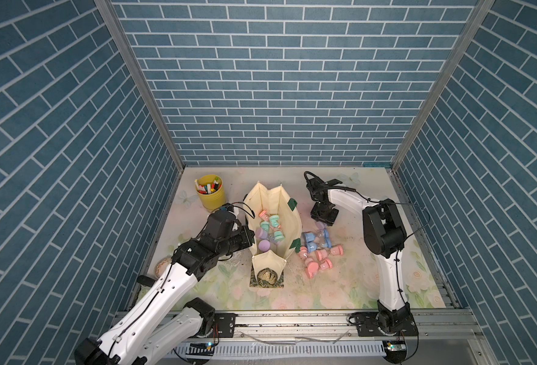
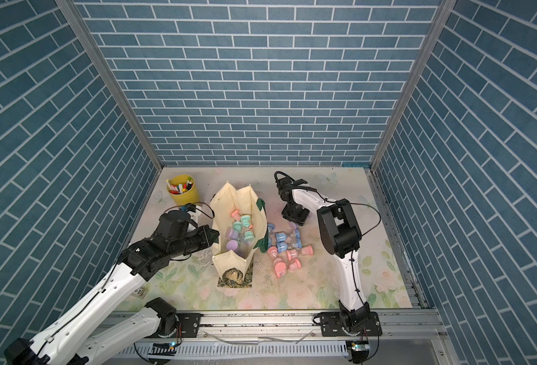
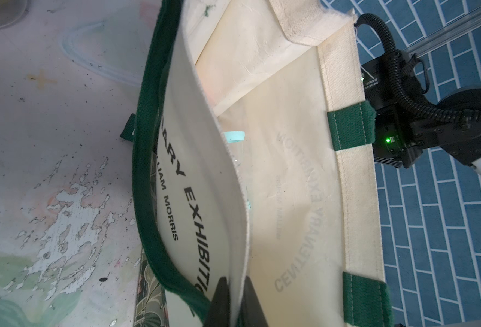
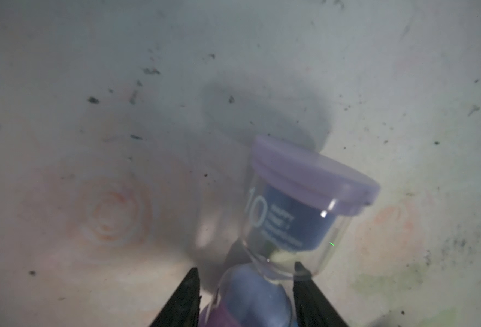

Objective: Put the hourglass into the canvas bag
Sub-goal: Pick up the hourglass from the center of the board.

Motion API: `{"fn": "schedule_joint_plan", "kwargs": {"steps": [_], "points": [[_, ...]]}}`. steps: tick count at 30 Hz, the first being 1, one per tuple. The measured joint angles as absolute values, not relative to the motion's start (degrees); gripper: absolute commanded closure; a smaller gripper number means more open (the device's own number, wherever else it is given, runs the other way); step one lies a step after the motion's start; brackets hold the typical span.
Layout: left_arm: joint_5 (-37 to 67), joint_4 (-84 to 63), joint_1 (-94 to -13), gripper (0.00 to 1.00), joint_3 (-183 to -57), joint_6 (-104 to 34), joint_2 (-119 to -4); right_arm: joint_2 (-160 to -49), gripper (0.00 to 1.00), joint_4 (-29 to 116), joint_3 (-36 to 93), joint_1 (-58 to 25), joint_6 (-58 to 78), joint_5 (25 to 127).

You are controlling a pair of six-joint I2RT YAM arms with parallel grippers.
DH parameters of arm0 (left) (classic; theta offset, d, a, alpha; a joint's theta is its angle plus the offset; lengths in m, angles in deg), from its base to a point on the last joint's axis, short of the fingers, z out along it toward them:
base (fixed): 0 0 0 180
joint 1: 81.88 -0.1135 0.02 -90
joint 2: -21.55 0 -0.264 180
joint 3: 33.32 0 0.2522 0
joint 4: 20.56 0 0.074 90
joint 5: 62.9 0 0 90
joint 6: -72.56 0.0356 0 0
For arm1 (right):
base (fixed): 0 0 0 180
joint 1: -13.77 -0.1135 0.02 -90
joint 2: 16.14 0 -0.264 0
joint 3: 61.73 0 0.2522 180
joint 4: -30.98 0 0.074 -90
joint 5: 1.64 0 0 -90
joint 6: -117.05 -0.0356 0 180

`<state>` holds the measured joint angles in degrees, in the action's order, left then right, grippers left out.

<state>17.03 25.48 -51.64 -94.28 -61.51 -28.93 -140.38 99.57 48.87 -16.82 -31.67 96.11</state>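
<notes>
The right gripper (image 4: 246,269) straddles the waist of the purple hourglass (image 4: 296,215), which rests on the table (image 1: 355,271) at 3 o'clock from the canvas bag (image 1: 290,218). The jaws are not yet clamped: one finger meets the glass, and a gap shows at the other. The hourglass's long axis runs forward from the jaws, slightly skewed, lilac cap leading. The left gripper (image 3: 235,280) pinches the bag's 9 o'clock wall, with the mouth open. Estimated transfer heading: 9 o'clock.

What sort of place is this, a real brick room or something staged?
Likely a staged robot test booth, not a room: brick-print panels on a metal frame, two robot arms bolted to a rail, and a floral table holding hourglasses and a canvas bag.
</notes>
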Motion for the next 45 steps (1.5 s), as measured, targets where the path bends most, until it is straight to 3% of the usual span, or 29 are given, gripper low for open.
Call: {"fn": "schedule_joint_plan", "kwargs": {"steps": [7, 19, 26, 45], "points": [[17.01, 25.48, -51.64, 1.0, -94.02, -61.51, -28.69, -139.99, 0.54, 98.26, 46.88, -16.82, -31.6, 96.24], [17.06, 25.5, -51.64, 0.94, -94.0, -61.54, -28.49, -138.09, 0.83, 96.47, 43.84, -16.45, -31.14, 96.75], [17.67, 25.96, -51.64, 0.8, -94.0, -61.65, -27.88, -133.98, 1.0, 95.0, 41.02, -16.06, -28.96, 97.32], [20.27, 30.68, -51.97, 0.77, -94.74, -62.11, -26.3, -101.63, 1.0, 91.88, 33.39, -18.63, -21.66, 97.4]]}}
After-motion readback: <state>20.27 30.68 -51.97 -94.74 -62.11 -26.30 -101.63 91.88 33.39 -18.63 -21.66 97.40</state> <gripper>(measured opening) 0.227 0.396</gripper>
